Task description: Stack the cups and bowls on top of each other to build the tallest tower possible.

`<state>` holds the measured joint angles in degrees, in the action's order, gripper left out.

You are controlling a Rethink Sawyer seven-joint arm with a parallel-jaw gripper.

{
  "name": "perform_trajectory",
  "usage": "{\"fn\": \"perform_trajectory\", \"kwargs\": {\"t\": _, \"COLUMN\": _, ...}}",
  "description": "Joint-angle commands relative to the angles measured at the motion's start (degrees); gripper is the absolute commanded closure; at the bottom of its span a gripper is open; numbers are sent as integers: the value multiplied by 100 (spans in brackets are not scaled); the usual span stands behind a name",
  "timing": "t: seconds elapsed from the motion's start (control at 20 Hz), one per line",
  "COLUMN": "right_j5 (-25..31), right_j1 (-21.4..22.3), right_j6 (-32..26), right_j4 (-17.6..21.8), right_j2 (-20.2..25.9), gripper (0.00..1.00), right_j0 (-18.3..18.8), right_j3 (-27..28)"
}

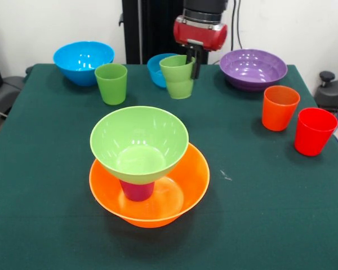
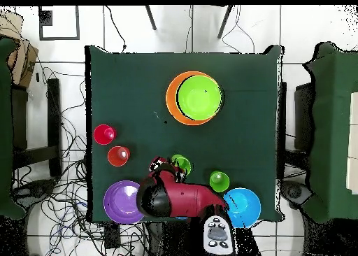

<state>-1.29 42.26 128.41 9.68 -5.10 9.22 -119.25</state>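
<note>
The gripper [image 1: 190,61] hangs from the red and black arm at the far side of the table and is clamped on the rim of a lime green cup [image 1: 178,76]: one dark finger [image 1: 196,66] runs down the outside of the cup wall on the side toward the purple bowl, and the other finger goes down inside the mouth. The cup is upright and appears slightly raised above the green tablecloth [image 1: 270,214], though its base cannot be separated from the cloth with certainty. Directly behind it sits the smaller blue bowl [image 1: 158,66], partly hidden. The second lime green cup [image 1: 111,83] stands free beside the large blue bowl [image 1: 83,61]. The purple bowl [image 1: 253,68] rests near the far corner, with the orange cup [image 1: 280,107] and the red cup [image 1: 314,131] standing close together in front of it. The tower [image 1: 142,163] occupies the middle of the table: the orange bowl [image 1: 186,188] as base, a magenta cup [image 1: 137,190] inside it, and the green bowl [image 1: 138,142] seated on that cup, tilted slightly.
</note>
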Motion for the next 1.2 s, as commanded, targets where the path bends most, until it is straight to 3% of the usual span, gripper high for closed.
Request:
{"fn": "perform_trajectory", "kwargs": {"t": 0.05, "right_j5": 1204, "right_j1": 325, "right_j6": 31, "right_j4": -204, "right_j2": 833, "gripper": 100, "right_j0": 253, "right_j3": 858}}
{"fn": "perform_trajectory", "kwargs": {"t": 0.45, "right_j5": 1990, "right_j1": 360, "right_j6": 106, "right_j4": -381, "right_j2": 755, "gripper": 100, "right_j0": 138, "right_j3": 1290}}
{"fn": "perform_trajectory", "kwargs": {"t": 0.9, "right_j5": 2897, "right_j1": 736, "right_j6": -220, "right_j4": -567, "right_j2": 1100, "gripper": 100, "right_j0": 422, "right_j3": 1512}}
{"fn": "perform_trajectory", "kwargs": {"t": 1.2, "right_j5": 3361, "right_j1": 1480, "right_j6": -314, "right_j4": -838, "right_j2": 1342, "gripper": 100, "right_j0": 568, "right_j3": 1092}}
